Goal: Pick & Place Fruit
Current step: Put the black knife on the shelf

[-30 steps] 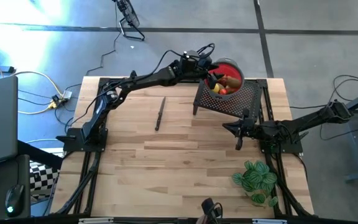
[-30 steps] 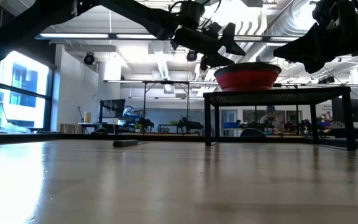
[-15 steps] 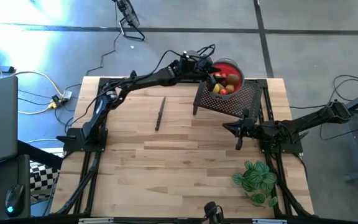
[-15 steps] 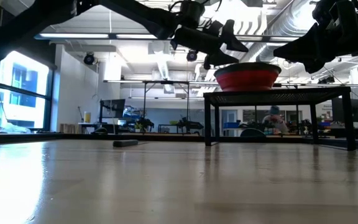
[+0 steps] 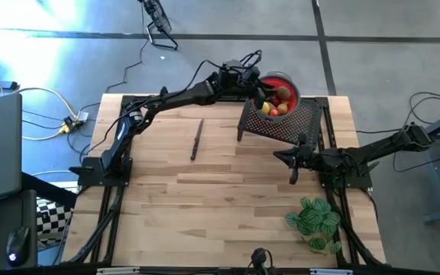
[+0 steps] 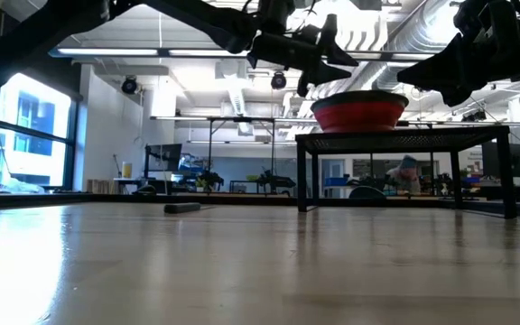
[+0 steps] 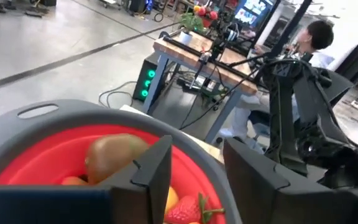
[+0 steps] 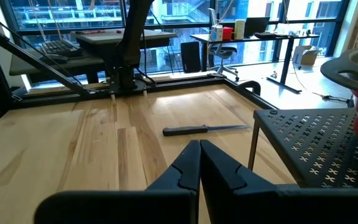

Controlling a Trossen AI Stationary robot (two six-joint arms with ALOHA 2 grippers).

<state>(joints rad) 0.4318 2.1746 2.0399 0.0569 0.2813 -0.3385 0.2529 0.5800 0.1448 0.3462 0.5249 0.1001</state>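
Fig.: fruit [image 5: 274,101] piled in red bowl [image 5: 289,81] on mesh rack [image 5: 296,122]; left pincer [image 5: 255,84], fingers apart w/ the bowl's rim between, closing; right pincer [image 5: 292,157] together over counter [image 5: 205,198]; pieces prob. light, smooth, bruisable — you'd grip across the widest part, gently.

A robotics lab or workshop in an open industrial hall; exposed ducts [image 6: 441,36] and strip lights run across the ceiling; the floor [image 5: 388,23] is bare grey concrete with loose cables; further wooden workbenches [image 7: 219,53] carry more arm rigs; monitors [image 8: 260,25] stand on desks before tall windows [image 6: 25,135]; a person [image 7: 312,37] sits nearby.
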